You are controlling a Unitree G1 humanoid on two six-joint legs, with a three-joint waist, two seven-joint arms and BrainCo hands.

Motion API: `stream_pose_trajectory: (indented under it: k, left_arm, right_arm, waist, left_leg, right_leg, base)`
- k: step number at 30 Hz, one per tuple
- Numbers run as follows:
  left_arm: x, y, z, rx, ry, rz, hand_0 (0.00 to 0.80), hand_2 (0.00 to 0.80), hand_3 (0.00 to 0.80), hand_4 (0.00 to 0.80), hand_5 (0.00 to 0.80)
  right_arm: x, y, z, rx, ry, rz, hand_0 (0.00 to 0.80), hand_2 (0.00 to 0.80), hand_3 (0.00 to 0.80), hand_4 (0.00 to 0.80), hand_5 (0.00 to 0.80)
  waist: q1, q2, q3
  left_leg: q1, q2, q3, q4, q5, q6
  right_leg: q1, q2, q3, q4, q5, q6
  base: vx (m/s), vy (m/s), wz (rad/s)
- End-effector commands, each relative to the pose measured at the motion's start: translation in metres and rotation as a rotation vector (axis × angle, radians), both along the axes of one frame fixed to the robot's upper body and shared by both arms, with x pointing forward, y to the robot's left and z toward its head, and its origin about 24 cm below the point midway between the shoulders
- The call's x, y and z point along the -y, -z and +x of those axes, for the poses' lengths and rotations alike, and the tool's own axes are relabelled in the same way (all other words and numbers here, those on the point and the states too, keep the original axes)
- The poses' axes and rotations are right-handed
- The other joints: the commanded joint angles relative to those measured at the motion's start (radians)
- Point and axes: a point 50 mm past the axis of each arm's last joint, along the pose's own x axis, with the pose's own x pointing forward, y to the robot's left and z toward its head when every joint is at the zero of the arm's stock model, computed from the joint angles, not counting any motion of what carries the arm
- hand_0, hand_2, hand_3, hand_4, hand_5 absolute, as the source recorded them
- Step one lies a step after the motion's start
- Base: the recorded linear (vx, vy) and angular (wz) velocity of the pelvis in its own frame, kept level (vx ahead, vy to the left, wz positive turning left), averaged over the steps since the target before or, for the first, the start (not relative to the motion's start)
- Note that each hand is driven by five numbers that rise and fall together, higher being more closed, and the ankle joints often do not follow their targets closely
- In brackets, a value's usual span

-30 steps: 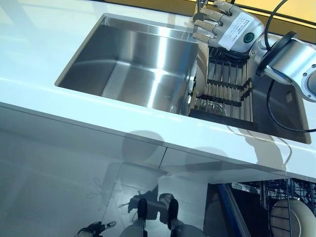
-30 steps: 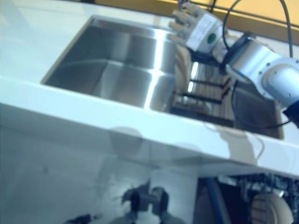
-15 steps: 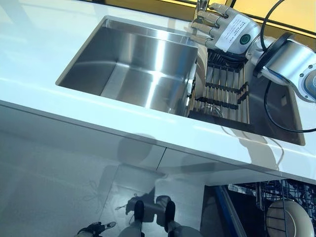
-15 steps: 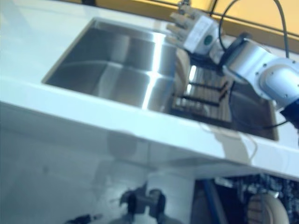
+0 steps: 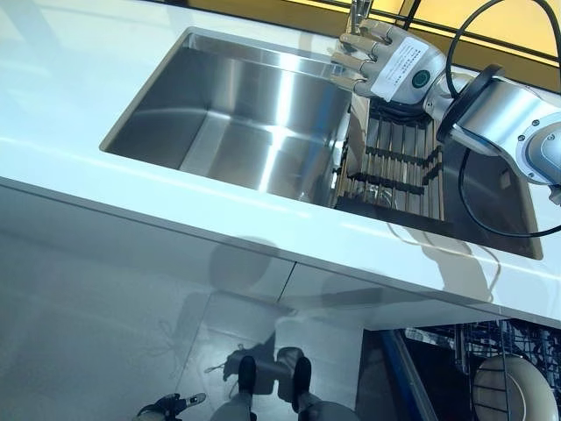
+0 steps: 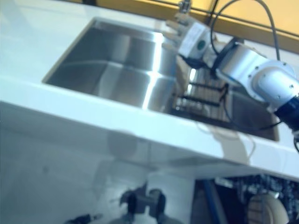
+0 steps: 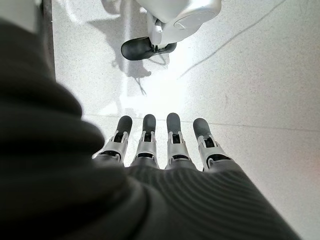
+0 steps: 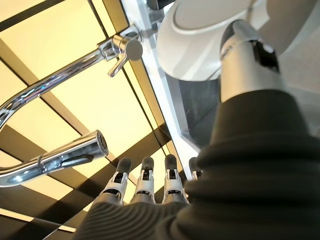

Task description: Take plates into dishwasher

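The right hand (image 5: 386, 66) has drifted left and slightly lower than a second ago, now above the upper edge of the plate (image 5: 358, 123) standing on edge in the drying rack (image 5: 399, 162) beside the sink (image 5: 237, 114). Its fingers are straight and spread, holding nothing; in the right wrist view they point toward the faucet (image 8: 60, 85), with the plate's (image 8: 200, 35) pale face near the thumb. No writing on the hand's white label can be made out. The left hand (image 7: 165, 145) hangs over the floor (image 7: 260, 75), fingers straight and empty. Another plate (image 5: 508, 386) stands in the dishwasher rack (image 5: 478, 351) below the white surface (image 5: 131, 184).
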Motion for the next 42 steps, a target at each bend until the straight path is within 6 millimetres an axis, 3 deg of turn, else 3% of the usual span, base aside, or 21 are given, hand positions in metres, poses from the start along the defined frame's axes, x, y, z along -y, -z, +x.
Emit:
stream_pose_trajectory:
  k: [1,42]
  left_arm:
    - [-0.011,0.001,-0.011,-0.032,-0.016,0.040,0.000,0.000,0.000,0.000,0.000]
    - [-0.007,-0.003,0.002,0.041,-0.007,0.024,0.000,0.000,0.000,0.000,0.000]
  right_arm:
    - [-0.001,-0.029,-0.006,0.086,0.009,0.033,0.000,0.000,0.000,0.000,0.000]
    - [-0.002,-0.022,-0.003,0.064,0.038,0.019,0.000,0.000,0.000,0.000,0.000]
  waist:
    - [0.031,-0.025,-0.022]
    - [0.029,-0.003,0.023]
  left_leg:
    - [-0.011,0.011,0.019,-0.005,-0.057,0.002]
    - [-0.040,0.011,0.020,-0.005,-0.044,0.001]
  right_leg:
    - [0.015,0.003,0.018,-0.001,-0.053,0.072]
    - [-0.022,0.000,0.019,0.012,-0.048,0.071]
  base:
    - [0.000,0.000,0.00]
    - [0.000,0.000,0.00]
